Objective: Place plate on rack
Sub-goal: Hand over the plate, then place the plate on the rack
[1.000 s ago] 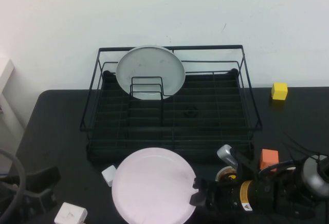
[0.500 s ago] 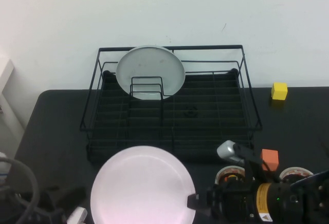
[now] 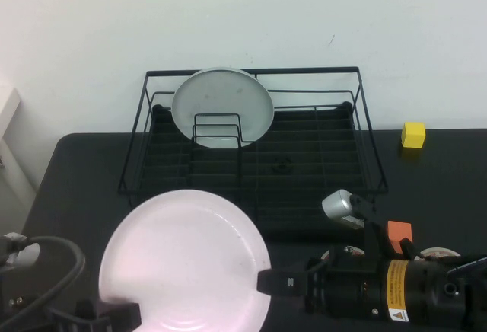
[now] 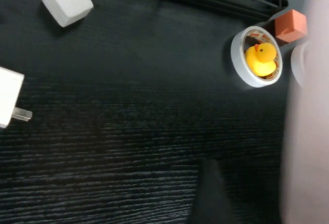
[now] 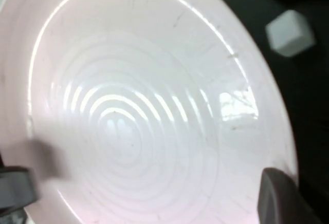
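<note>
A: Since a second ago the plate point(image 3: 185, 260) has come up off the table and swung to the robot's left, tilting its face toward the camera, and the left gripper point(image 3: 114, 317) has come in from the near left corner.

B: Who holds it?

A: The right gripper point(image 3: 268, 281) is pressed together on the plate's right rim. The left gripper sits at the lower left rim with its fingers spread, not clamped as far as I can see.

B: How far along, then?

A: I'd say lifted but not delivered. The rack point(image 3: 253, 149) lies beyond both grippers, and the pink plate's far edge overlaps its front rail in the high view.

B: Room to move?

A: A grey plate point(image 3: 222, 106) stands at the back left dividers; the middle and right of the rack look free. Right of the right gripper, the orange block point(image 3: 398, 234) sits close, and beside that gripper is a duck point(image 4: 261, 59) in its ring, and below the plate a white cube point(image 4: 67, 1).
</note>
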